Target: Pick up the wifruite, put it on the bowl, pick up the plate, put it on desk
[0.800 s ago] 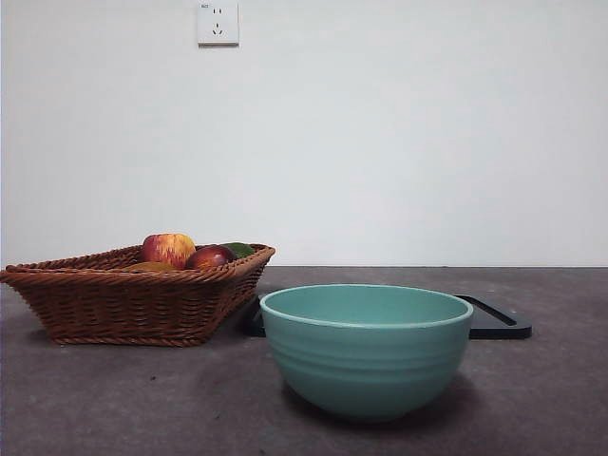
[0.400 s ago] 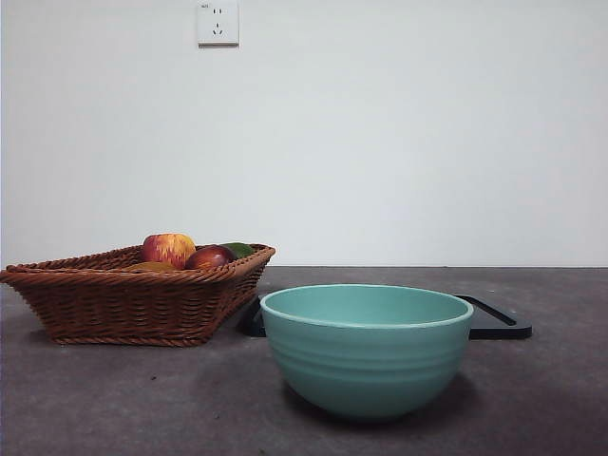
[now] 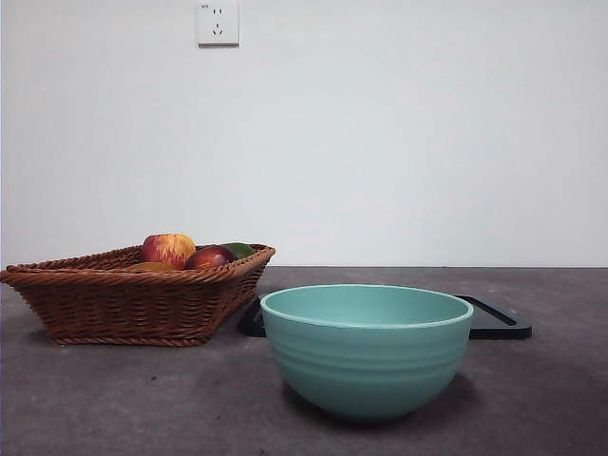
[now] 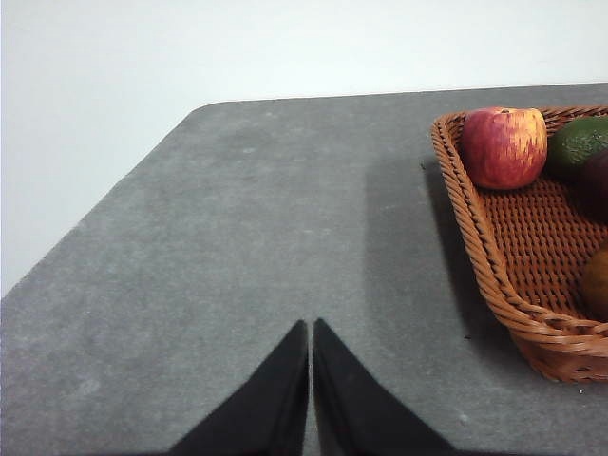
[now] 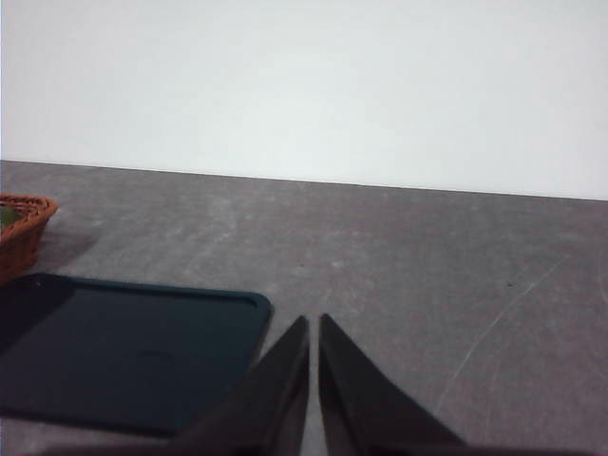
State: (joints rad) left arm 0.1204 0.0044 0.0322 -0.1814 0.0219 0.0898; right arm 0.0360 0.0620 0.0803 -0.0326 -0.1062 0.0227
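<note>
Beside basket (image 3: 133, 294), bowl (image 3: 367, 351) seemingly empty.

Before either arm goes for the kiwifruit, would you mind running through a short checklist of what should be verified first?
1. Left gripper empty, jaws shut above bare desk: ok for free, not ok for grasping until opened.
2. Right gripper empty, jaws shut, near the black tray: ok.
3. Kiwifruit located: cannot tell; only a brownish fruit shows at the picture's edge in the basket.
4. Apple and green fruit lie nearby in the basket: check for crowding, cannot tell.
5. Bowl upright on the desk: ok; its inside is hidden in the front view, cannot tell.
</note>
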